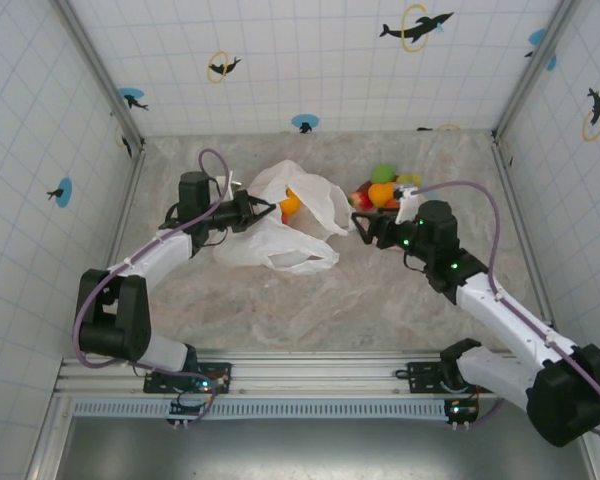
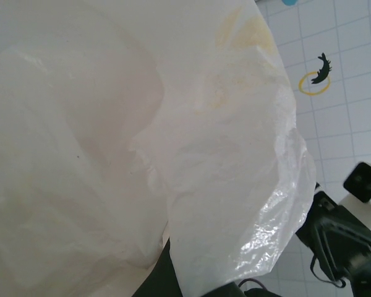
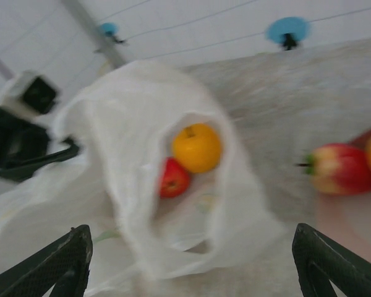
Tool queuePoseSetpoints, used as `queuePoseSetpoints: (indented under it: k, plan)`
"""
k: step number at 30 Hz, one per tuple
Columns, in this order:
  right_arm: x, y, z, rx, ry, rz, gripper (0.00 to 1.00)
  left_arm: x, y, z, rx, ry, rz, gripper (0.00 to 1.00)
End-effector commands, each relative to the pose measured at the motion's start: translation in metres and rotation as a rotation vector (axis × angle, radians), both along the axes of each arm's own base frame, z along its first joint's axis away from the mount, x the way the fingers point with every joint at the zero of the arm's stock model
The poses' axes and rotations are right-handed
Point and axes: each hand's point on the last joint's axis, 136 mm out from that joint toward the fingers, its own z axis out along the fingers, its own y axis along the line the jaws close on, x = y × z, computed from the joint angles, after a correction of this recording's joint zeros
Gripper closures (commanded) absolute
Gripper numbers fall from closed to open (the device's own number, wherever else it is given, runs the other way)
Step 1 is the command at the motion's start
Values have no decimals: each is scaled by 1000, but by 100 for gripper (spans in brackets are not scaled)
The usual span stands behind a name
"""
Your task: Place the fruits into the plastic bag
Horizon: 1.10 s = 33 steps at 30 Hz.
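The white plastic bag (image 1: pixel 298 232) lies mid-table with its mouth held up. My left gripper (image 1: pixel 252 210) is shut on the bag's left rim, and the film (image 2: pixel 173 154) drapes over its fingers. Inside the bag sit an orange fruit (image 3: pixel 196 147) and a red fruit (image 3: pixel 173 178); the orange one (image 1: pixel 291 205) also shows from above. My right gripper (image 1: pixel 365 228) hangs open and empty just right of the bag's mouth, its fingertips (image 3: pixel 59 263) wide apart. More fruits (image 1: pixel 384 188) are piled behind it, among them a red-and-yellow apple (image 3: pixel 339 168).
The fruit pile rests on a pinkish plate (image 3: pixel 355 216) at the back right. Tiled walls enclose the table on three sides, with metal posts at the back corners. The arm bases sit on a rail (image 1: pixel 310 372) at the near edge.
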Motion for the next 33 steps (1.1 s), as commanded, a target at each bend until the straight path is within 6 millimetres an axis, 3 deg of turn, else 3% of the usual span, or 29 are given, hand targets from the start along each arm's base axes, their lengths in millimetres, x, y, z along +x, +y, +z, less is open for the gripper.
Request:
queuePoseSetpoints:
  k: [1,4,7,19,27,33]
  plan:
    - [23,-56,-36,-193,76,-217,13,-3,-4,2,-18,-14,-24,100]
    - [45,-85,-59,-303,146,-320,10,-4,-4,2,-18,-14,-27,100]
    - [62,-96,-79,-372,187,-356,6,-5,-4,2,-18,-16,-27,100]
    - [120,-90,-143,-432,352,-356,5,-6,-4,1,-14,-16,-29,100]
    - [136,-85,-166,-421,406,-341,15,-6,-4,1,-13,-15,-33,100]
    - [137,-86,-172,-407,417,-339,31,-7,-4,0,-13,-14,-34,100]
